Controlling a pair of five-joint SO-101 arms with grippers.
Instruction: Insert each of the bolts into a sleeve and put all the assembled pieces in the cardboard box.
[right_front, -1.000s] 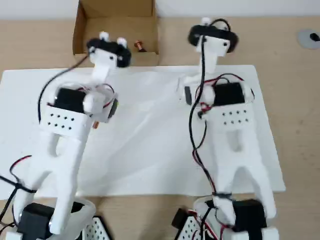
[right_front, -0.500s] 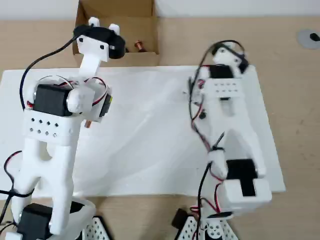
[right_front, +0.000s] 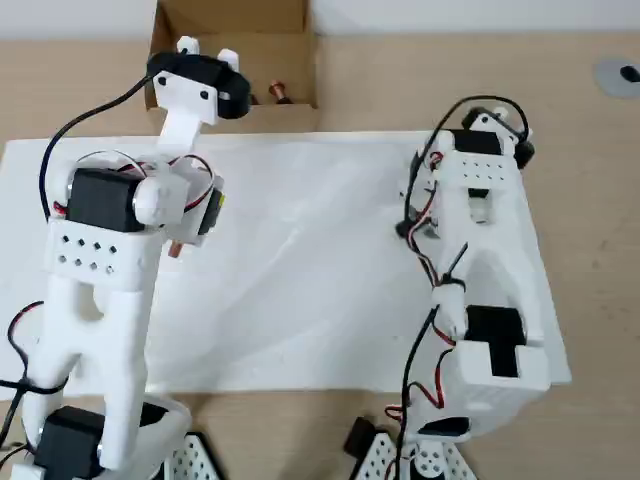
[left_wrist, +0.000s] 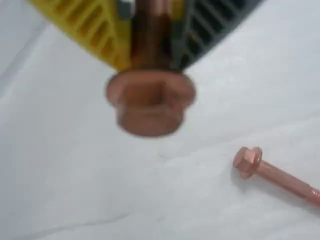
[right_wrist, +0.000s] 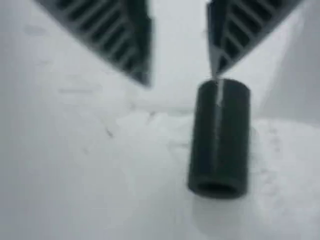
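- Found the left fingers clenched on a copper bolt, shank pinched between them, flanged head hanging clear below the tips, above the white sheet.
- Saw a second bolt lying flat on that sheet, off to one side of the left fingers and apart from the held one, head end nearer, shank pointing away.
- Found the right fingers released, spread wide, grasping nothing.
- Saw the black sleeve lying on its side on the sheet, right at the tip of one right finger and not in the gap between the two, with its long axis square to the line along which the fingers close.
- Judged the right arm by far the nearer to the sleeve, with a small sideways shift needed to centre it in the gap before clenching.
- Noted the cardboard box at the far edge of the desk, well apart from both sets of fingers, a copper piece already inside.
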